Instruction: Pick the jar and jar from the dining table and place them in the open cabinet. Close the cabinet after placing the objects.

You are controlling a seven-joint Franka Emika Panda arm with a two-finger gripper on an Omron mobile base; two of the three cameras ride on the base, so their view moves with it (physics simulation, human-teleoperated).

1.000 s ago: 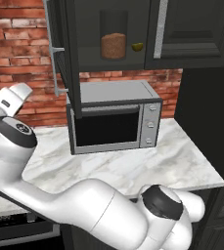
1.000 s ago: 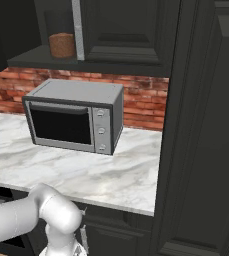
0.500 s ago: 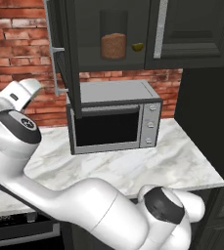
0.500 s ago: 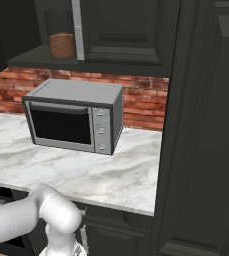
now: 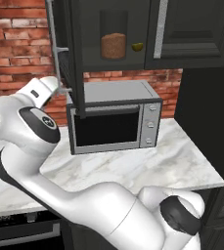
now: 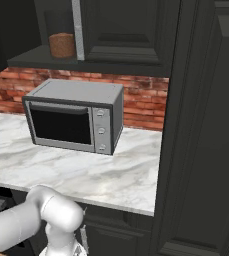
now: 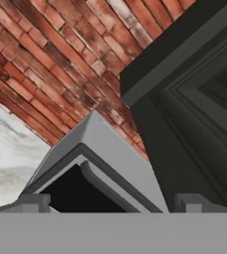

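Arm swings up and rightward toward the open cabinet door (image 5: 70,53), jaws spread wide and empty. Reddish-brown jar (image 5: 113,46) already stands on the cabinet shelf, above the microwave (image 5: 114,118), so closing the door looks next.

Base views flanking microwave (image 5: 114,117) — hand close-up

light: even, soft, moderately bright | shadows: faint | cabinet (image 5: 191,34) interior: dim | focus: slightly soft

A clear glass jar of reddish-brown grains (image 5: 113,46) is sitting inside the black wall cabinet (image 5: 191,34), above the steel microwave (image 5: 114,116).
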